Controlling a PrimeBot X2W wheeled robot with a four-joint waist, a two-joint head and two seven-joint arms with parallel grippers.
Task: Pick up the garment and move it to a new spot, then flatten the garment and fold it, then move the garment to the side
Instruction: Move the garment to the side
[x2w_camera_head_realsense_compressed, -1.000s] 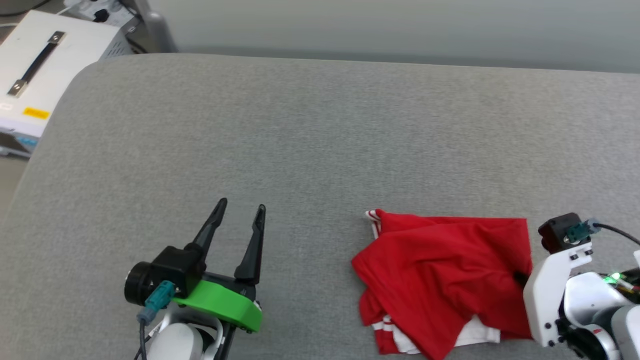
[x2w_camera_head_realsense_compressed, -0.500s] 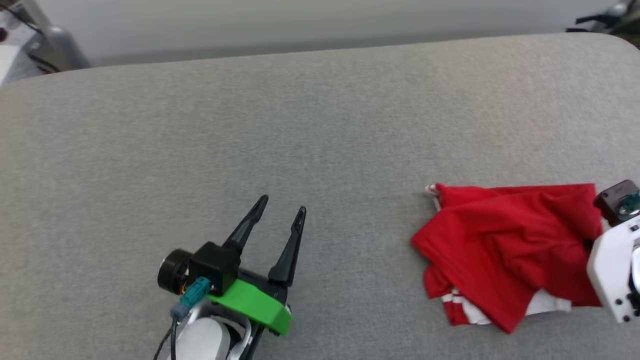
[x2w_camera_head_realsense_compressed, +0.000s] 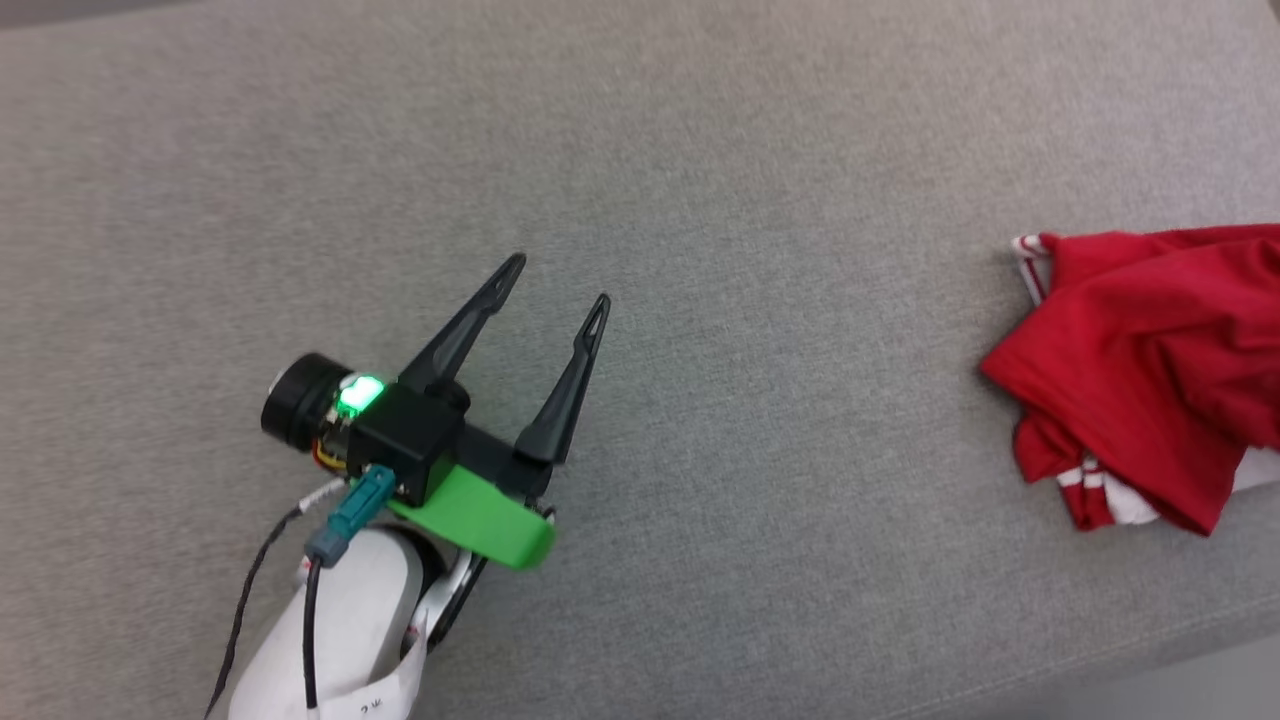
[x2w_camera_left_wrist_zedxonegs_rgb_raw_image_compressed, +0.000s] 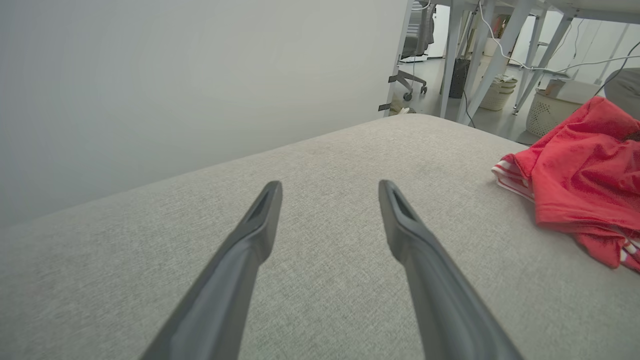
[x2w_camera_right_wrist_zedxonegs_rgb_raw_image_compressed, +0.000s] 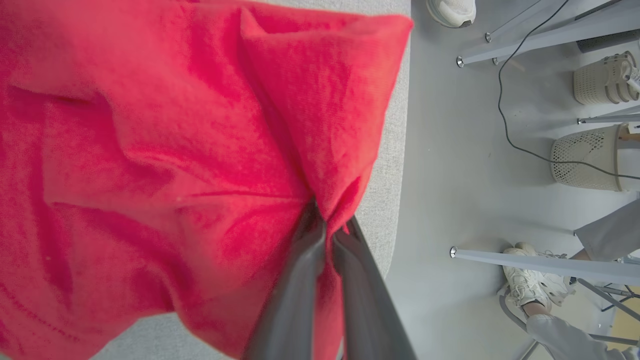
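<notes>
The red jersey (x2w_camera_head_realsense_compressed: 1150, 350) lies bunched on the grey cushion (x2w_camera_head_realsense_compressed: 700, 150) at the head view's 3 o'clock, a fold pinched in the right gripper (x2w_camera_right_wrist_zedxonegs_rgb_raw_image_compressed: 330, 222). The left gripper (x2w_camera_head_realsense_compressed: 557, 280), at the jersey's 9 o'clock, gapes empty.

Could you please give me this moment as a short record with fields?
shirt: red, crumpled, at the right end of the grey cushion
right hand: shut on a fold of the shirt near the cushion's edge
left hand: open, empty, over bare cushion, apart from the shirt
stage: shirt gripped, not yet flattened or folded
</notes>
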